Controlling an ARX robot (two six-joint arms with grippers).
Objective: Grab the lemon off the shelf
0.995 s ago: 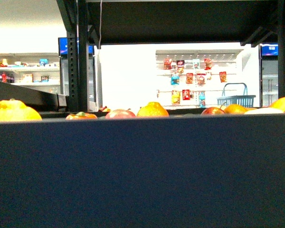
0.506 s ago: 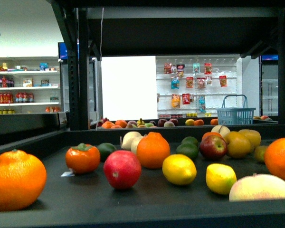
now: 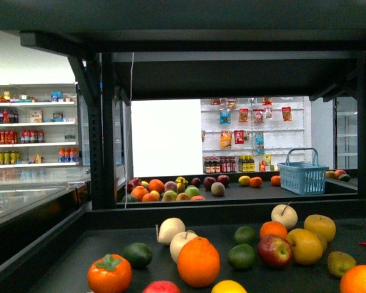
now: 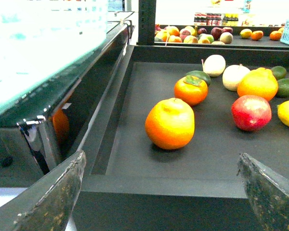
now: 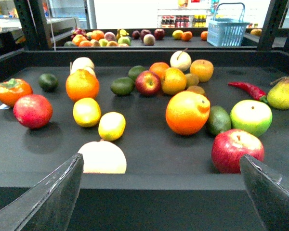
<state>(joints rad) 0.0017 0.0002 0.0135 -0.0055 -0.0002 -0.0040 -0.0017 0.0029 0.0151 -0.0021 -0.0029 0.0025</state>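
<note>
The lemon [image 5: 111,125], a bright yellow oval fruit, lies on the dark tray of the black shelf [image 5: 159,181], beside a rounder yellow fruit [image 5: 86,111]. In the right wrist view my right gripper [image 5: 159,202] is open and empty, level with the tray's front rim, with the lemon beyond it and apart from it. My left gripper [image 4: 161,202] is open and empty at the same rim [image 4: 173,185], in front of a large orange fruit [image 4: 170,123]. In the front view the shelf frame [image 3: 101,134] shows. The lemon is out of view there, and neither gripper shows.
Near the lemon lie a pale cream fruit [image 5: 102,158], a red pomegranate-like fruit [image 5: 32,110], an orange fruit [image 5: 187,112] and a red apple [image 5: 237,150]. Several more fruits lie further back. A blue basket [image 3: 302,177] stands on a far tray. A glass-topped case [image 4: 43,62] is to the left.
The front view has risen from behind the tray's front wall to above the tray, so the fruits now lie low in the picture and the upper shelf fills the top.
</note>
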